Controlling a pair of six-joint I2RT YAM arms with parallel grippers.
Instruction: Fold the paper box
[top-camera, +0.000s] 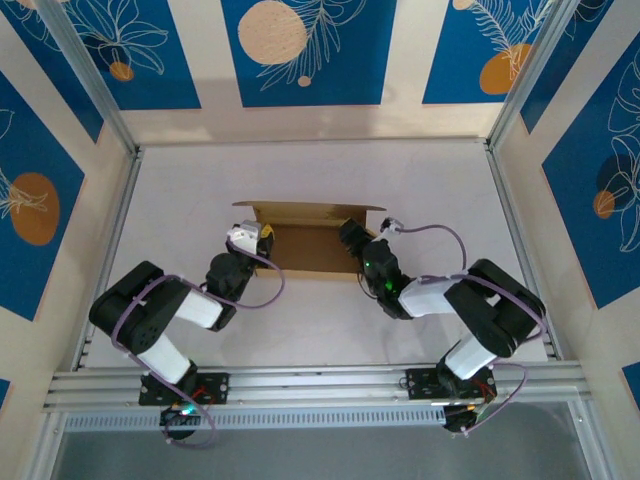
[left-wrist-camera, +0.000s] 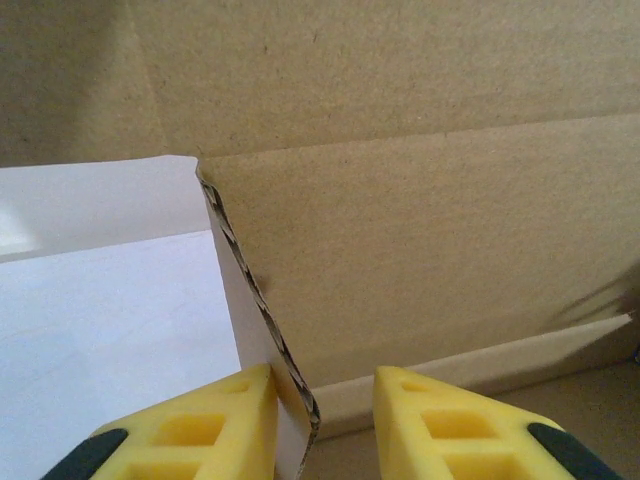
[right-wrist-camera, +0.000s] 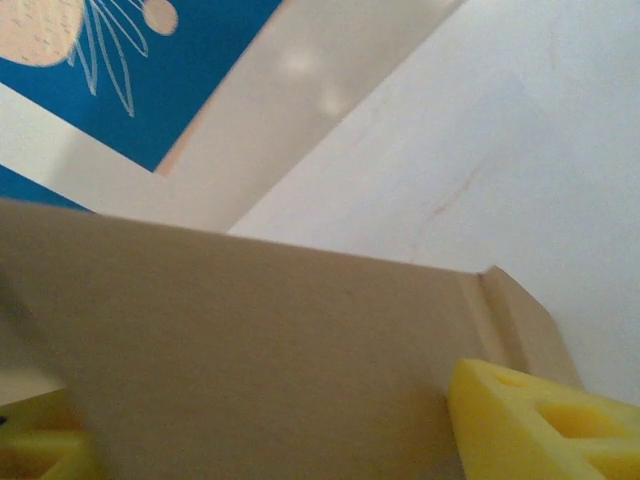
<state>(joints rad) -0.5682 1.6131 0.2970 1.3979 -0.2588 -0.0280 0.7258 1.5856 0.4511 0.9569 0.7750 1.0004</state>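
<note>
The plain brown cardboard mailer box (top-camera: 310, 240) lies half-formed at the centre of the white table (top-camera: 420, 180), its rear wall raised toward 12 o'clock. The left gripper (top-camera: 262, 240) sits at the box's 9 o'clock end. Its yellow fingers (left-wrist-camera: 200, 435) are set narrow astride the side flap (left-wrist-camera: 285, 370), likely to stand it upright; whether they pinch it cannot be told. The right gripper (top-camera: 350, 238), at 3 o'clock, spreads wide across a cardboard panel (right-wrist-camera: 250, 340), apparently bracing that end.
</note>
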